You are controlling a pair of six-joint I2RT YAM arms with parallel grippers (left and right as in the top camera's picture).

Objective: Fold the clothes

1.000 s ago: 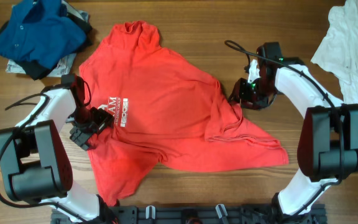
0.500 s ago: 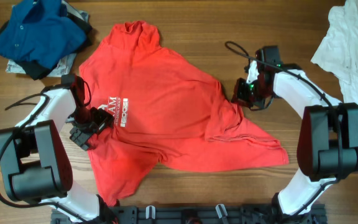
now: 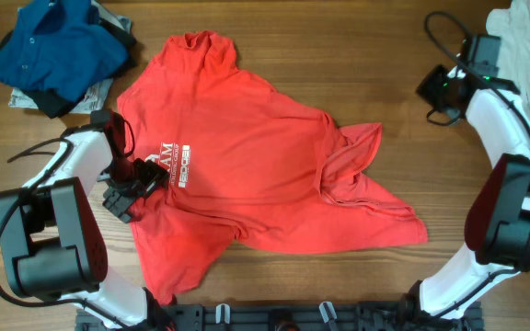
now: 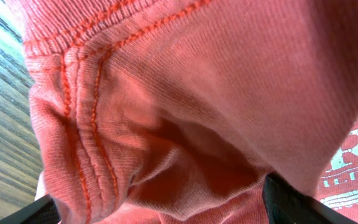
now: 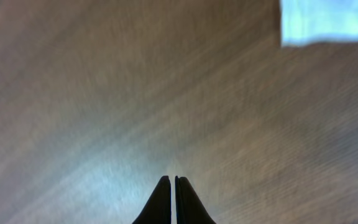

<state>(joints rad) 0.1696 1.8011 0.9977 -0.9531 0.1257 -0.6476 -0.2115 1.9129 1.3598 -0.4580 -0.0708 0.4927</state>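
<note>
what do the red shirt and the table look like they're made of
Red shirt: soft knit cloth, probably cotton jersey, matte; fine ribbing and stitched seams show close up. Table: wood or wood-look laminate, smooth, with brown grain streaks.

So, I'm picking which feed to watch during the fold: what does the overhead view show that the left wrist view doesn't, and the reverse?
Only overhead: the blue collared shirt, the white garment, and the right tool over the wooden table. Only left wrist: the stitched seam up close, with cloth bunched between the wide-apart fingers of the left tool. Both: the red T-shirt and its white lettering.
</note>
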